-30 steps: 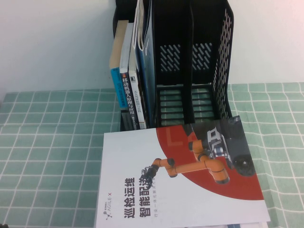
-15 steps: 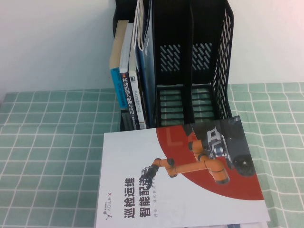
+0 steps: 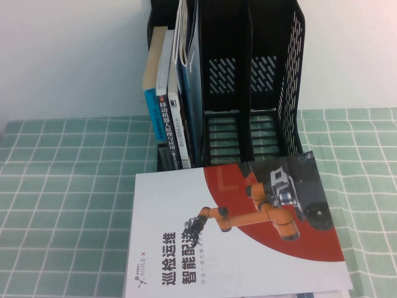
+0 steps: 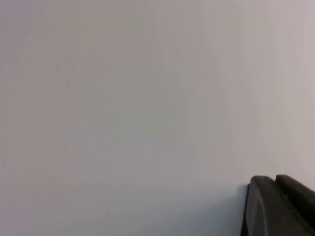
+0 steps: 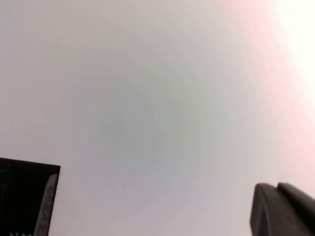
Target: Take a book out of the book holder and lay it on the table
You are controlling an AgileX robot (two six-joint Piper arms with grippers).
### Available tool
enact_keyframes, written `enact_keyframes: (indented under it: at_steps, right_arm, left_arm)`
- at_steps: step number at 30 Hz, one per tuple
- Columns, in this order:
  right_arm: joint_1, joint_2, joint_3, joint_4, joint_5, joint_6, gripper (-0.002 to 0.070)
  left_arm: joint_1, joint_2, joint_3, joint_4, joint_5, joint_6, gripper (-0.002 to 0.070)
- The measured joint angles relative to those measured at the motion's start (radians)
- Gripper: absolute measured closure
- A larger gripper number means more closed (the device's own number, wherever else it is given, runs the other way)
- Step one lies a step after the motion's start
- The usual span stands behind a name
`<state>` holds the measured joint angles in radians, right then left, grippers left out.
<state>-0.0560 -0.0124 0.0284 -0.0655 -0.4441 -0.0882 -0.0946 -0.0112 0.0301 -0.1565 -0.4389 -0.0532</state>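
The black book holder (image 3: 273, 81) stands at the back of the table (image 3: 62, 186), against the wall. A thin dark blue book (image 3: 190, 93) stands upright in its left part, beside white magazines; its cover design is hidden. Neither gripper shows in the high view. The left wrist view shows only bare wall and a dark part of my left gripper (image 4: 278, 209). The right wrist view shows wall, a dark part of my right gripper (image 5: 283, 211) and a corner of the book holder (image 5: 27, 199).
A white-and-red book (image 3: 229, 236) picturing an orange robot arm lies flat on the green grid cloth in front of the holder. Thicker small books (image 3: 162, 105) with lettered spines stand at the holder's left. Two right slots (image 3: 239, 112) hold nothing.
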Motion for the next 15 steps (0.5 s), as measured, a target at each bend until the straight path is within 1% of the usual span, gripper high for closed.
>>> enact_keyframes:
  at_steps: [2, 4, 7, 10, 13, 15]
  right_arm:
    - [0.000, 0.000, 0.000, 0.004, -0.001, -0.014, 0.0678]
    - [0.000, 0.000, -0.009, 0.000, 0.024, -0.026, 0.0678]
    - [0.000, 0.000, -0.077, -0.045, 0.155, -0.033, 0.0678]
    - [0.000, 0.000, -0.170, -0.112, 0.296, -0.040, 0.0678]
    - [0.000, 0.000, -0.253, -0.149, 0.409, -0.040, 0.0678]
    - [0.000, 0.003, -0.293, -0.149, 0.475, -0.040, 0.0678]
  left_arm:
    - [0.000, -0.001, -0.006, -0.035, 0.031, -0.026, 0.0676]
    - [0.000, -0.001, -0.045, -0.047, 0.147, -0.037, 0.0676]
    - [0.000, 0.002, -0.151, -0.050, 0.370, -0.039, 0.0676]
    - [0.000, 0.051, -0.267, -0.036, 0.500, -0.041, 0.0676]
    - [0.000, 0.131, -0.342, -0.007, 0.532, -0.032, 0.0676]
    - [0.000, 0.182, -0.361, -0.001, 0.477, -0.032, 0.0676]
